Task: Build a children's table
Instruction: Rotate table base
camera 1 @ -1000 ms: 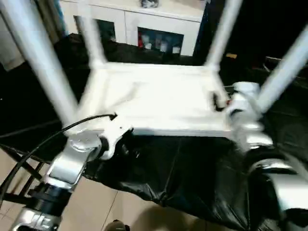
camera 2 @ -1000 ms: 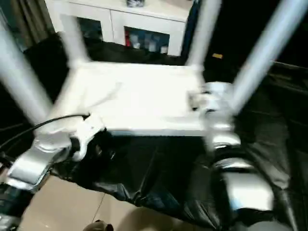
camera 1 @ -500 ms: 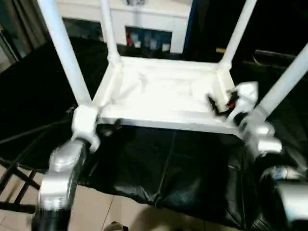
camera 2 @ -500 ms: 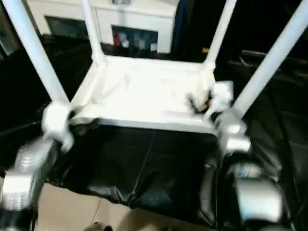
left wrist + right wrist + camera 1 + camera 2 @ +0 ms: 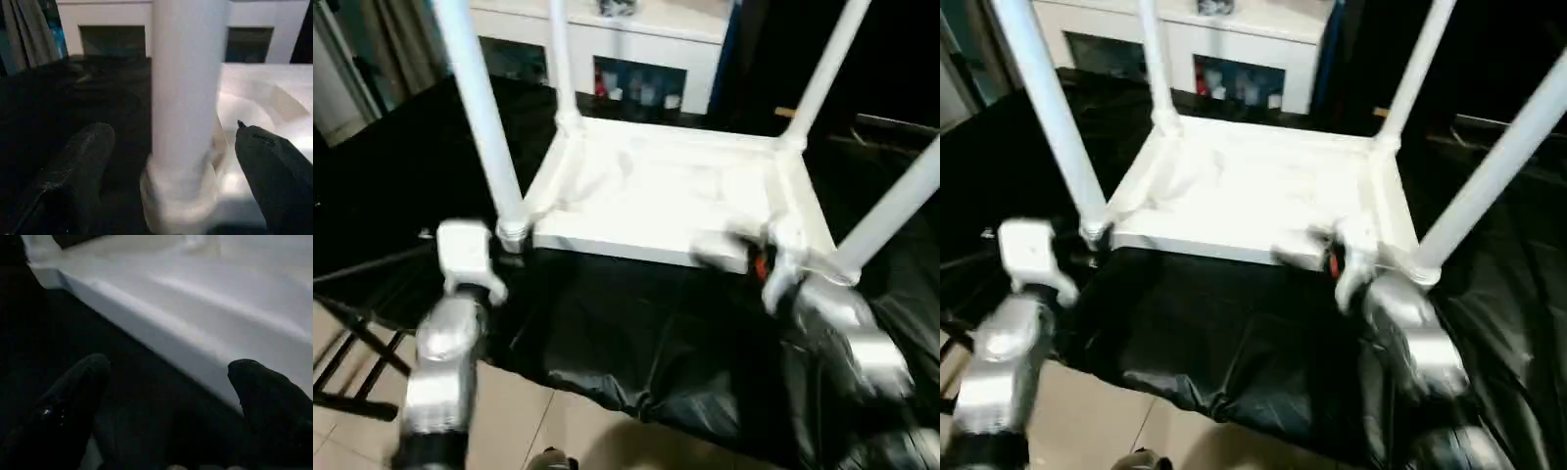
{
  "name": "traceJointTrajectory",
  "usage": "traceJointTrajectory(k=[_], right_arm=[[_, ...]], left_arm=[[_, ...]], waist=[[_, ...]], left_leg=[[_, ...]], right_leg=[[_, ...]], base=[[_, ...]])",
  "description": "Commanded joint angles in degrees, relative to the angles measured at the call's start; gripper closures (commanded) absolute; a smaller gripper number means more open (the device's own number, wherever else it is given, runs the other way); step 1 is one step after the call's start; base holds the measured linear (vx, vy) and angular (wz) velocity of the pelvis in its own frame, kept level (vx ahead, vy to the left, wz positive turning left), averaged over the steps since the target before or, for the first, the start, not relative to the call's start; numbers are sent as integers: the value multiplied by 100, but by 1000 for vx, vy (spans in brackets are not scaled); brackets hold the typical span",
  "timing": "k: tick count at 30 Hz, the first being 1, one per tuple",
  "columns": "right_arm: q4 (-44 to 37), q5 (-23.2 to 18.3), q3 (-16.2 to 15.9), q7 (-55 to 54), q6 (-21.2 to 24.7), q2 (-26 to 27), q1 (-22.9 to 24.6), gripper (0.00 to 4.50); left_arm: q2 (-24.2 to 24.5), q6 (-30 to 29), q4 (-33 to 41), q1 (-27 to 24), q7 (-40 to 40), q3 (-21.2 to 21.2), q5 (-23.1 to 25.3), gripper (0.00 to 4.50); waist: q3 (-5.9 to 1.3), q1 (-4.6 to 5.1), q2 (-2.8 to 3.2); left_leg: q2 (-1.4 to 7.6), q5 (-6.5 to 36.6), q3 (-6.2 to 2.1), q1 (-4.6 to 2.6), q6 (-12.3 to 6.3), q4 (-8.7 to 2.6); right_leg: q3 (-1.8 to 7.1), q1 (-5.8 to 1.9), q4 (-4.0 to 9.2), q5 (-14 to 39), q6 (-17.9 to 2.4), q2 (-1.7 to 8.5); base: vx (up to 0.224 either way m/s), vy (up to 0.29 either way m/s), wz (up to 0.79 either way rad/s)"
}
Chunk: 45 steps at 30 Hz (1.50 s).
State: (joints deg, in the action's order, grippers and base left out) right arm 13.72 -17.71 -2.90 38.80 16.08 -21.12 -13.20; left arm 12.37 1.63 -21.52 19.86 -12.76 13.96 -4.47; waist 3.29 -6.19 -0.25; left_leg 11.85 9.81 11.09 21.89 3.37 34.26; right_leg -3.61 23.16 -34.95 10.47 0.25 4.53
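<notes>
Approach — left claw (image 5: 171,139) and right claw (image 5: 171,366), both wide and empty, have moved in; children's table (image 5: 666,191) shows 4 legs (image 5: 489,127) fitted, seemingly finished.

Smooth white plastic children's table (image 5: 675,191), glossy crinkled black cover (image 5: 685,343), brushed silver metal forearms (image 5: 445,362).

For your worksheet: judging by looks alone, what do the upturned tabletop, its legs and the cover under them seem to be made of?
Tabletop: likely moulded plastic, smooth white, with rounded corner sockets.
Legs: probably the same plastic; plain white tubes with a soft sheen.
Cover: thin black sheeting, perhaps plastic film; it wrinkles and glints.
</notes>
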Motion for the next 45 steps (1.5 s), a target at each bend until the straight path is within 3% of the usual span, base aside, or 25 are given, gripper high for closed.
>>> traceJointTrajectory(k=[1,3,5,10,11,12,14,15,17,20,21,23,26,27,32,33,35,37,39,40,45], right_arm=[[-204,-1,25,-81,154,-71,9,8],[-279,50,41,-132,320,-118,139,8],[-342,73,63,-204,448,-132,193,8],[-334,323,128,-678,775,-157,209,8],[-224,382,155,-830,883,-161,145,8],[-132,438,163,-927,946,-172,98,8],[-101,456,165,-957,966,-176,83,8],[20,554,167,-1092,1071,-201,27,8],[213,649,186,-1229,1062,-207,-56,8],[423,736,233,-1388,1037,-185,-147,8],[694,814,248,-1496,898,-183,-236,8],[908,848,278,-1568,794,-161,-313,8],[1018,811,317,-1562,723,-112,-374,8],[1117,788,322,-1533,642,-42,-453,8],[1300,837,220,-1457,470,91,-592,8],[1370,843,193,-1440,422,126,-631,8],[1454,861,166,-1440,363,170,-679,8],[1625,942,13,-1395,260,321,-811,8],[1702,971,-30,-1368,221,384,-864,8],[1763,999,-64,-1351,185,437,-908,8],[2064,1123,-198,-1294,1,647,-1110,8]], left_arm=[[96,68,-487,297,-20,68,-72,1],[299,155,-1124,764,-176,123,-114,1],[378,223,-1389,950,-424,84,-151,1],[533,124,-2210,1474,-1565,7,-472,1],[550,-240,-2386,1579,-2215,-12,-694,1],[570,-413,-2471,1621,-2728,-64,-823,1],[576,-465,-2498,1634,-2897,-83,-864,1],[651,-578,-2634,1628,-3906,-360,-893,1],[641,-749,-2681,1661,-4544,-476,-1015,1],[596,-824,-2808,1790,-4930,-472,-1140,1],[516,-989,-2775,1892,-5176,-509,-1257,1],[450,-1214,-2730,1986,-5462,-560,-1373,1],[361,-1484,-2449,1986,-5803,-769,-1466,1],[259,-1821,-1989,1914,-6242,-1052,-1602,1],[179,-2672,-703,1527,-6778,-1644,-1962,1],[204,-2891,-325,1383,-6854,-1801,-2088,1],[243,-3177,112,1215,-6915,-1967,-2269,1],[315,-3711,1102,792,-6873,-2400,-2581,1],[281,-3787,1266,712,-6836,-2463,-2575,1],[238,-3837,1344,671,-6803,-2494,-2554,1],[63,-4082,1751,525,-6511,-2624,-2594,1]], waist=[[-389,-8,-16],[-388,-3,-11],[-409,-9,-13],[-414,-38,-7],[-412,-36,-19],[-401,-52,-33],[-393,-49,-20],[-388,-67,-21],[-384,-82,-5],[-375,-111,-7],[-380,-132,-49],[-386,-144,-35],[-387,-155,-53],[-392,-152,-53],[-384,-149,-50],[-382,-126,-12],[-373,-71,-33],[-359,23,-77],[-349,85,-62],[-352,110,-90],[-330,179,-108]], left_leg=[[122,1642,-119,-104,61,-465],[95,1613,-103,-122,40,-445],[110,1376,-106,-114,19,-433],[116,1199,-88,-127,57,-420],[117,1219,-84,-122,60,-422],[94,1207,-71,-131,68,-426],[122,1337,-75,-139,114,-438],[123,1394,-71,-158,115,-435],[134,1413,-69,-166,145,-452],[140,1565,-50,-185,221,-461],[144,1585,-54,-182,205,-457],[148,1560,-57,-182,205,-458],[154,1483,-55,-160,157,-457],[147,1409,-53,-147,109,-449],[174,1304,-34,-136,64,-449],[166,1384,-33,-140,89,-450],[148,1482,-47,-109,107,-466],[133,1536,-58,-92,100,-478],[135,1558,-65,-93,95,-482],[141,1583,-59,-120,88,-474],[131,1703,-74,-122,145,-493]], right_leg=[[221,-212,460,1421,-727,312],[229,-202,475,1438,-731,309],[231,-221,435,1123,-815,328],[234,-225,390,860,-1047,347],[233,-229,383,849,-1066,348],[235,-224,388,996,-1110,364],[241,-217,406,1136,-1123,373],[243,-207,421,1172,-1121,380],[245,-198,420,1263,-1090,379],[240,-191,420,1269,-1176,391],[239,-209,409,1303,-1176,421],[235,-214,417,1338,-1186,447],[233,-241,388,1139,-1220,443],[231,-251,379,1056,-1230,431],[225,-253,357,956,-1396,430],[228,-253,365,999,-1393,418],[221,-281,380,1160,-1341,414],[218,-298,411,1463,-1254,412],[223,-287,429,1650,-1194,408],[229,-267,440,1736,-1179,408],[224,-262,475,2071,-1038,390]], base=[[0,0,0],[0,0,0],[0,0,0],[0,0,0],[0,0,0],[0,0,0],[0,0,0],[0,0,0],[0,0,0],[0,0,0],[0,0,0],[0,0,0],[0,0,0],[0,0,0],[0,0,0],[0,0,0],[0,0,0],[0,0,0],[0,0,0],[0,0,0],[0,0,0]])
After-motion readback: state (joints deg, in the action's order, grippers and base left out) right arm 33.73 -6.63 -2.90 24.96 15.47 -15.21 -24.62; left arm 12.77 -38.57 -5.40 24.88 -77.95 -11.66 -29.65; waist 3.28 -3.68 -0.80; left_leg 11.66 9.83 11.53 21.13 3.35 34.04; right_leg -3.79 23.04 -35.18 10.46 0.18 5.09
